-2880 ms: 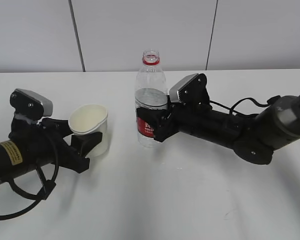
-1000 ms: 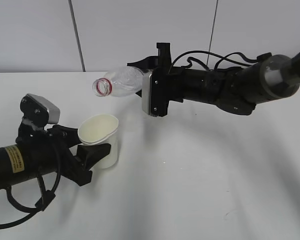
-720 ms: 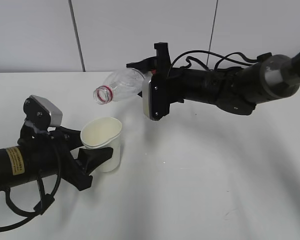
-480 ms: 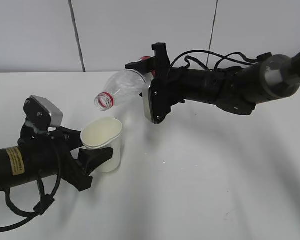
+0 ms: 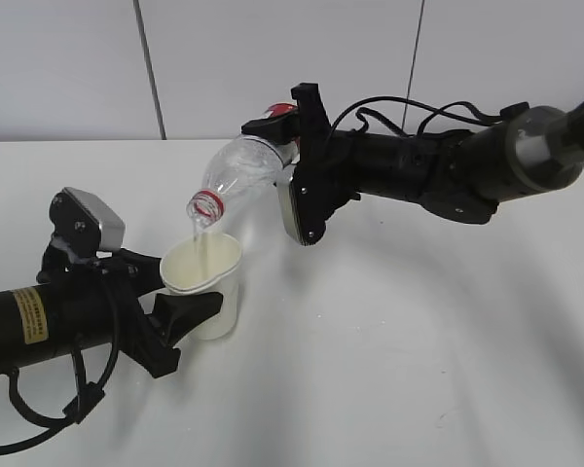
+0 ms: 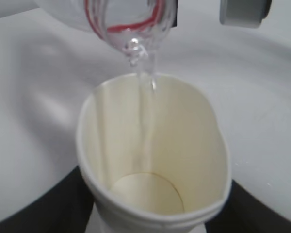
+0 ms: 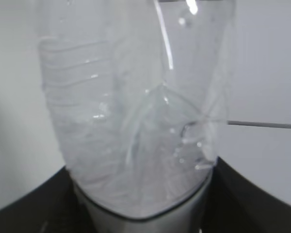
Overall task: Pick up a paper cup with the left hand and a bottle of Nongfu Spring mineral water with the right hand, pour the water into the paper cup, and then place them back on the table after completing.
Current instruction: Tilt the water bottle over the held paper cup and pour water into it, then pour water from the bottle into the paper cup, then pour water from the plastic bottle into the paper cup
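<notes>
Water [image 5: 203,245] ran from the tilted bottle [image 5: 236,175], clamped in the right hand's [image 5: 294,161] jaws, into the paper cup [image 5: 208,288] the left hand [image 5: 180,292] gripped above the desk [image 5: 389,350]. Left wrist: stream [image 6: 144,77] entered cup [image 6: 155,160]. Right wrist: jaws squeezed bottle [image 7: 136,107].

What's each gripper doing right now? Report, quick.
Left gripper: shut on the cup, held upright under the stream.
Right gripper: shut on the bottle, tilted mouth-down, pouring water into the cup.
</notes>
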{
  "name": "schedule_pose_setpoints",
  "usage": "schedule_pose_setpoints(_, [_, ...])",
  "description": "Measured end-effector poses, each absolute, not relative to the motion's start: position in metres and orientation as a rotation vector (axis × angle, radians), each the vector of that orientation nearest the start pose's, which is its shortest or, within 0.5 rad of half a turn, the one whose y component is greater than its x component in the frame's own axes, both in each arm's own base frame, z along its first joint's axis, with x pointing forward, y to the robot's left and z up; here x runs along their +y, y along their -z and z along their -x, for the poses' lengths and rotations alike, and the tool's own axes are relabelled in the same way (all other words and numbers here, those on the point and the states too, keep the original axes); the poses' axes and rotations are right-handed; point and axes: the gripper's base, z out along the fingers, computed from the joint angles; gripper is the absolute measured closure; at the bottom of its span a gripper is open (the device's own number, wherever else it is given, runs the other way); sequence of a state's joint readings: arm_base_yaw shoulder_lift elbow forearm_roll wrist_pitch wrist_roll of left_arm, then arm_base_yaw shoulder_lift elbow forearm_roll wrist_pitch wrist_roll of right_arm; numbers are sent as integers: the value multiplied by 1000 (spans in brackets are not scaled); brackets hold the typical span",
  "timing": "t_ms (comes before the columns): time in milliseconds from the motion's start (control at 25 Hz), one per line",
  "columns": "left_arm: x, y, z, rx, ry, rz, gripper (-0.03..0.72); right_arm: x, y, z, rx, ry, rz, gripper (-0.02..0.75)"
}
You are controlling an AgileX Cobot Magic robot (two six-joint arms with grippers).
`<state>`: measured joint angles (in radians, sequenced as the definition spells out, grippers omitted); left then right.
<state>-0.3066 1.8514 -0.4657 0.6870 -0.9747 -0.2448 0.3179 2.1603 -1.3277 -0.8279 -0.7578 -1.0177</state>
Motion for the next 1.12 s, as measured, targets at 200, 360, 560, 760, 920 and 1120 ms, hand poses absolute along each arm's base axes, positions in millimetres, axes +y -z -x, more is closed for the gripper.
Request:
schedule_pose_setpoints(200, [-128, -114, -246, 1825, 633, -826, 273, 189, -169, -428, 559, 576, 1666, 316])
schedule_pose_setpoints(360, [-128, -114, -246, 1825, 633, -826, 273, 189, -169, -428, 535, 598, 1677, 316])
schedule_pose_setpoints(560, [-128, -114, -246, 1825, 633, -826, 274, 189, -169, -428, 517, 613, 1682, 316])
schedule_pose_setpoints(760, [-128, -114, -246, 1825, 633, -826, 274, 190, -170, -428, 514, 612, 1676, 316])
schedule_pose_setpoints(920, [-128, -114, -246, 1827, 632, -827, 274, 190, -170, -428, 513, 611, 1675, 316])
schedule_pose_setpoints(1120, [-128, -114, -246, 1830, 631, -828, 276, 190, -170, -428, 512, 612, 1672, 316])
